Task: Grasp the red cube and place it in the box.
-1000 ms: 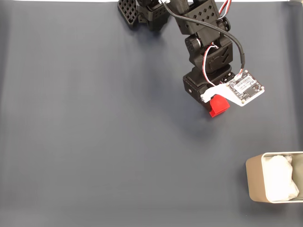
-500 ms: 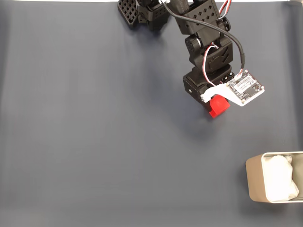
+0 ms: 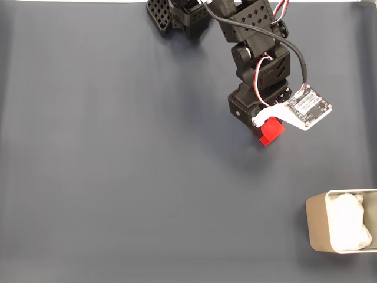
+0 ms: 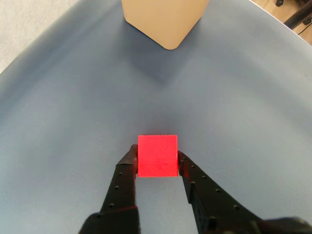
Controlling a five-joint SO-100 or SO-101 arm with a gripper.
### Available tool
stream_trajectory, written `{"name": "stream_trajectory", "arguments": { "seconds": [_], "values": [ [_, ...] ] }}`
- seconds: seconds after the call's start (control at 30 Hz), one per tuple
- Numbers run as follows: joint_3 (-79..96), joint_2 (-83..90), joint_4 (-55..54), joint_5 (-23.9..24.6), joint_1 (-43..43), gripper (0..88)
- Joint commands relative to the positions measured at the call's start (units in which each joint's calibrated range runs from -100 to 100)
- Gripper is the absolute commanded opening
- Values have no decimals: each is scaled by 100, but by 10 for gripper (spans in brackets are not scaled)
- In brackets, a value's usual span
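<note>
The red cube is pinched between my two black fingers, with my gripper shut on it. From the fixed view the red cube pokes out under the white camera mount, partly hidden by the arm; my gripper hangs over the upper right part of the mat. The beige box with white lining stands at the lower right edge, well apart from the cube. In the wrist view the box is at the top, straight ahead.
A dark blue-grey mat covers the table. The arm's black base stands at the top edge. Open mat lies between the cube and the box.
The wrist with the camera board has turned slightly and the cube has shifted a little up and left with it. The box has not moved.
</note>
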State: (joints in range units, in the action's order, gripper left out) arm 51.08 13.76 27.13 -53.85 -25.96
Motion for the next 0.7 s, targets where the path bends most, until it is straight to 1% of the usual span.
{"name": "stream_trajectory", "arguments": {
  "seconds": [0.0,0.17,0.27,0.5,0.67],
  "values": [
    [-355,79,107,-34,-31,12],
    [-483,175,271,-20,-10,12],
    [-656,339,549,15,11,12],
    [-1559,669,1402,190,146,8],
    [-2189,764,1754,269,253,4]
  ]
}}
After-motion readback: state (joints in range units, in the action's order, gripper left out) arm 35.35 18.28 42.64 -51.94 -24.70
